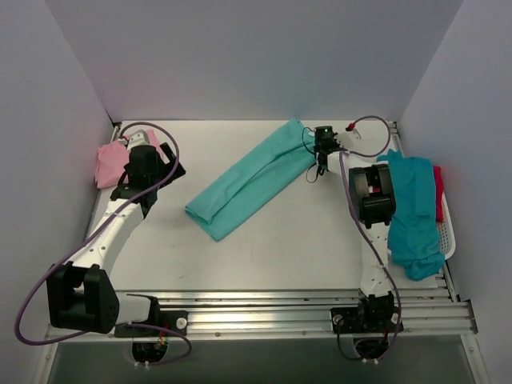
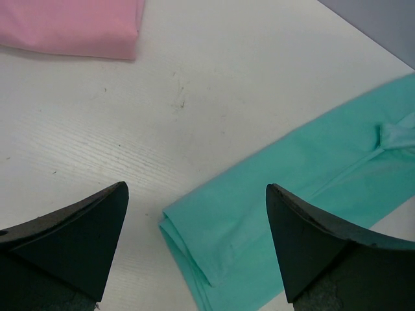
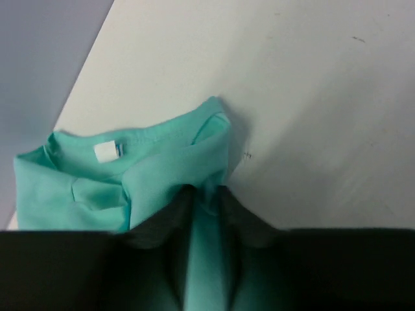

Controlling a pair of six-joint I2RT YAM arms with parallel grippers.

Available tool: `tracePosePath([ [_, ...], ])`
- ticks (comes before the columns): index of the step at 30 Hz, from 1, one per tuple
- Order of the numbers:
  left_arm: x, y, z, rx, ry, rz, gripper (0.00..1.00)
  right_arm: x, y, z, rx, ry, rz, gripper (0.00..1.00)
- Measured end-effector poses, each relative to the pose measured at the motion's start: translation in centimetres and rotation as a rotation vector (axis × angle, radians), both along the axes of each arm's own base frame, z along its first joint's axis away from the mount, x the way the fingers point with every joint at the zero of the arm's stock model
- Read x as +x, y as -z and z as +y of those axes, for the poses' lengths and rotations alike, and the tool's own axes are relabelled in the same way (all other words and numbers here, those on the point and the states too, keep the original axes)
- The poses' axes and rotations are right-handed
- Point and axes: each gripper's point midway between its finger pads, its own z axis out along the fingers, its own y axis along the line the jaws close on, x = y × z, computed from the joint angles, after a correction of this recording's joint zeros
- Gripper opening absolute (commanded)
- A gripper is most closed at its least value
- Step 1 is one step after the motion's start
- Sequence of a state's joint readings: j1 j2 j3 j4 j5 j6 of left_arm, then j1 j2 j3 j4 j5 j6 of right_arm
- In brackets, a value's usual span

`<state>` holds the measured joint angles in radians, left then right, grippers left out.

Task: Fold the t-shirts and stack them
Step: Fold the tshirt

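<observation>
Two shirts, top view: mint-teal shirt point(image 1: 252, 178) lay as a long folded strip, slanting from desk point(image 1: 320, 232) middle toward the far edge; pink shirt point(image 1: 110, 164) sat in the far-left corner.
Right edge: darker teal shirt point(image 1: 412, 216) draped over white basket point(image 1: 450, 240).
Left wrist view: left gripper point(image 2: 196, 188) gaped wide, empty.
Right wrist view: right gripper point(image 3: 206, 194) pinched the mint-teal shirt's collar end, beside its white label point(image 3: 106, 151).

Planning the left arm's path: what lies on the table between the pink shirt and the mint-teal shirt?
Nothing: only bare table separates pink shirt and mint-teal shirt, shown in the left wrist view.
</observation>
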<state>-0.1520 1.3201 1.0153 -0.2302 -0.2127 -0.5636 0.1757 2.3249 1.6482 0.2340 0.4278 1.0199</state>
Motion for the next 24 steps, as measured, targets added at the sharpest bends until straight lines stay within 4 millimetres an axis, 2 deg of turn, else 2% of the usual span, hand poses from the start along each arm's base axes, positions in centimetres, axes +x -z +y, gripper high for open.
tracePosePath([
  [1,-0.1,-0.1,0.1,-0.001,-0.002,-0.003,0.96,0.5,0.2,-0.5,-0.006,0.003,0.004,0.7],
  [2,-0.2,-0.2,0.1,-0.001,-0.002,-0.007,0.96,1.0,0.0,-1.0,-0.011,0.005,0.0,0.92],
  [3,-0.3,-0.4,0.2,-0.002,-0.003,-0.011,0.96,1.8,-1.1,-1.1,-0.017,-0.001,-0.021,0.98],
  [6,-0.3,-0.7,0.2,-0.004,-0.004,-0.021,0.96,2.8,-4.4,-1.7,-0.036,-0.009,-0.067,1.0],
  [8,-0.3,-0.7,0.2,-0.004,-0.003,-0.021,0.96,1.7,-6.2,-2.2,-0.046,-0.009,-0.086,1.0],
  [11,-0.4,-0.6,0.2,-0.005,-0.001,-0.018,0.96,-2.9,-8.4,-2.6,-0.064,-0.006,-0.072,1.0],
  [14,-0.4,-0.4,0.1,-0.006,0.002,-0.014,0.96,-8.2,-11.7,-1.0,-0.063,-0.024,-0.1,1.0],
  [17,-0.5,-0.3,0.1,-0.007,0.002,-0.013,0.96,-13.8,-15.1,4.5,-0.002,-0.118,-0.198,1.0],
  [18,-0.5,-0.2,0.1,-0.007,0.002,-0.012,0.96,-15.5,-15.5,6.9,0.036,-0.169,-0.237,1.0],
  [19,-0.5,-0.2,0.1,-0.007,0.002,-0.012,0.96,-17.3,-15.1,9.4,0.068,-0.224,-0.249,1.0],
  [21,-0.5,-0.2,0.1,-0.007,0.001,-0.012,0.96,-20.8,-12.6,14.2,0.119,-0.343,-0.223,1.0],
  [24,-0.5,0.0,0.1,-0.007,0.003,-0.01,0.96,-25.5,-6.1,20.0,0.116,-0.49,-0.08,1.0],
])
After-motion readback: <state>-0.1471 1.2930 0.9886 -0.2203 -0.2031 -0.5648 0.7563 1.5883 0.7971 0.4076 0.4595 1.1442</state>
